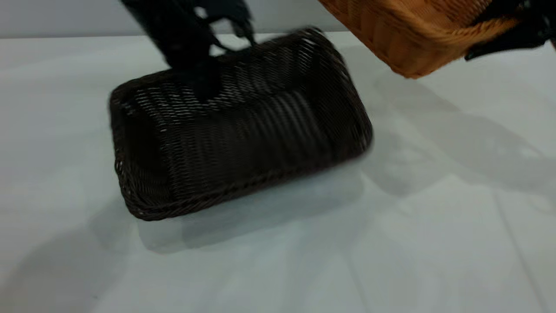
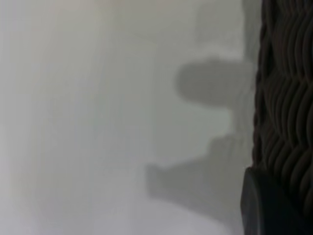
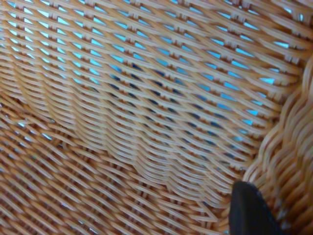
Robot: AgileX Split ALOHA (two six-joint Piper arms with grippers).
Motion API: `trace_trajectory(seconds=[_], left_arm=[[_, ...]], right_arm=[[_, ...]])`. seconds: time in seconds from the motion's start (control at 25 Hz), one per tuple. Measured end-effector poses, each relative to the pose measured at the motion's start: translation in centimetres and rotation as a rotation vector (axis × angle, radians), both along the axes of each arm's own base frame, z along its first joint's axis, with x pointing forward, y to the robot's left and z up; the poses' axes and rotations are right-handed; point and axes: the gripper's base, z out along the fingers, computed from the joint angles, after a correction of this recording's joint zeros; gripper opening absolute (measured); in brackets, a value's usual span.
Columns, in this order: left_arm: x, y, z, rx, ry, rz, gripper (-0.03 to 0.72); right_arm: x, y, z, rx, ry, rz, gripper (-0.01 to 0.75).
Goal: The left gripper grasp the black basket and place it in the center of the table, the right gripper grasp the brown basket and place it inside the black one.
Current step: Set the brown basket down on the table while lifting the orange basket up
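The black basket (image 1: 260,126) hangs tilted over the middle of the table (image 1: 434,239), its opening turned toward the exterior camera and its near rim low above the top. My left gripper (image 1: 197,76) is shut on its far rim. In the left wrist view one dark finger (image 2: 271,208) lies against the basket's woven wall (image 2: 286,98). The brown basket (image 1: 412,30) is held up in the air at the back right, tilted, with my right gripper (image 1: 499,41) shut on its rim. Its weave (image 3: 146,122) fills the right wrist view, where one black fingertip (image 3: 249,210) presses beside the braided rim.
Broad shadows of the arms and both baskets fall on the white tabletop (image 2: 73,122). A grey wall (image 1: 65,17) runs behind the table's far edge.
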Motion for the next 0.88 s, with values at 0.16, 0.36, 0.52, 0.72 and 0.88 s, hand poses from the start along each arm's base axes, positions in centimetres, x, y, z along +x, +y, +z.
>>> trace_trajectory(seconds=[0.16, 0.36, 0.52, 0.72, 0.88], left_arm=[[-1.2, -3.2, -1.1, 0.054, -0.053, -0.233, 0.078], [-2.1, -5.0, -2.3, 0.079, -0.084, -0.342, 0.078], [-2.0, -5.1, -2.4, 0.077, -0.096, -0.341, 0.078], [-2.0, -5.1, -2.4, 0.074, -0.098, -0.332, 0.094], [-1.9, -5.1, -2.5, 0.067, -0.105, -0.318, 0.192]], right_arm=[[1.6, 0.0, 2.1, -0.007, -0.074, 0.055, 0.154], [2.8, 0.1, 4.2, 0.011, -0.128, 0.115, 0.154], [2.8, 0.1, 4.6, -0.001, -0.131, 0.159, 0.154], [2.7, 0.0, 4.6, -0.009, -0.128, 0.169, 0.154], [2.7, 0.1, 4.6, -0.007, -0.127, 0.17, 0.154]])
